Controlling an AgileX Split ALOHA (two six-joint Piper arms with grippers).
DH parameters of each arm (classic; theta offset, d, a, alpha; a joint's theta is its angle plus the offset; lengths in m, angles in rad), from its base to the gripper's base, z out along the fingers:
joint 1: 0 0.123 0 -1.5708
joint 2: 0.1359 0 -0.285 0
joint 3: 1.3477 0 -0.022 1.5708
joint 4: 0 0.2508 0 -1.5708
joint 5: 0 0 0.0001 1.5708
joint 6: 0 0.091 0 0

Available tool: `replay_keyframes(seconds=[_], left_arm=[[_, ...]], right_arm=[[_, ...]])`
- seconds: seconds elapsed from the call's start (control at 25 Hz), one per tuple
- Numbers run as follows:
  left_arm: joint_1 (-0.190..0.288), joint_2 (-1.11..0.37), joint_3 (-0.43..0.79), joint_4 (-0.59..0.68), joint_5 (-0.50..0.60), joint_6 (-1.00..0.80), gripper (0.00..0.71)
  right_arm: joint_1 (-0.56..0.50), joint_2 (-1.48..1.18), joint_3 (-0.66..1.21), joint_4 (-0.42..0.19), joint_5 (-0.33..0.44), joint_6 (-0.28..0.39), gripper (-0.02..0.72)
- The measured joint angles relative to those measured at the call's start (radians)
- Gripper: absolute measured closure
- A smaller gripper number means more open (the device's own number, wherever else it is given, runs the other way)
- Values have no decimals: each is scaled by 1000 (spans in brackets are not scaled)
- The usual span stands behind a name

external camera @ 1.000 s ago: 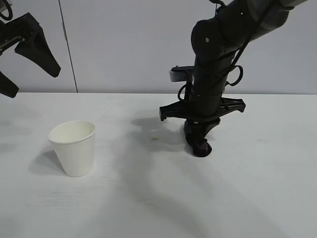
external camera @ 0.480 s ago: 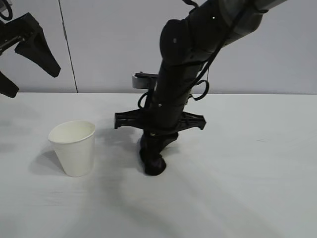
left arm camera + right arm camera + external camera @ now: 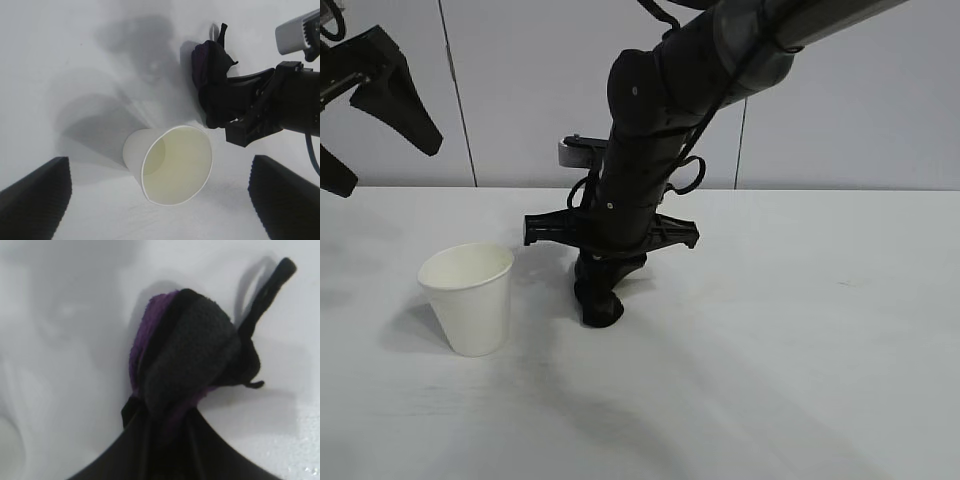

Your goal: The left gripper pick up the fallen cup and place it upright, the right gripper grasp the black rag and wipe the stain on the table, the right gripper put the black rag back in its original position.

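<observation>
Exterior camera looks out from my side, level across the bench [image 3: 800,380]; my left wrist camera looks down, sharing the cup [image 3: 170,165]; right wrist's close on the rag [image 3: 190,355].

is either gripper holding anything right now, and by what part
The right gripper holds the black rag by its bunched upper end, its lower end pressed to the table. The left gripper is open and holds nothing.

cup [image 3: 470,298] left of black rag [image 3: 598,302], both on table [image 3: 800,350]
</observation>
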Motion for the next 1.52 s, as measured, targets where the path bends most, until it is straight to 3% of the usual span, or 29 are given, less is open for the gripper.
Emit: replay_keyframes(seconds=[0.16,0.32,0.64,0.8,0.88,1.0,1.04,1.32,1.52], left_arm=[[0,0,0,0,-3,0,17],[0,0,0,0,-4,0,17],[0,0,0,0,-4,0,17],[0,0,0,0,-4,0,17],[0,0,0,0,-4,0,17],[0,0,0,0,-4,0,17],[0,0,0,0,-4,0,17],[0,0,0,0,9,-8,17],[-21,0,0,0,23,-27,17]], right_arm=[[-38,-39,49,-24,39,-28,618],[-41,-98,158,-31,27,-43,618],[-41,-225,419,-28,-125,-23,618],[-41,-284,495,-26,-134,16,607],[-41,-305,500,-21,-115,19,482],[-41,-355,501,-14,-102,20,155],[-41,-379,501,-14,-99,20,99],[-112,-561,501,43,-65,8,50],[-207,-623,503,149,-19,-86,50]])
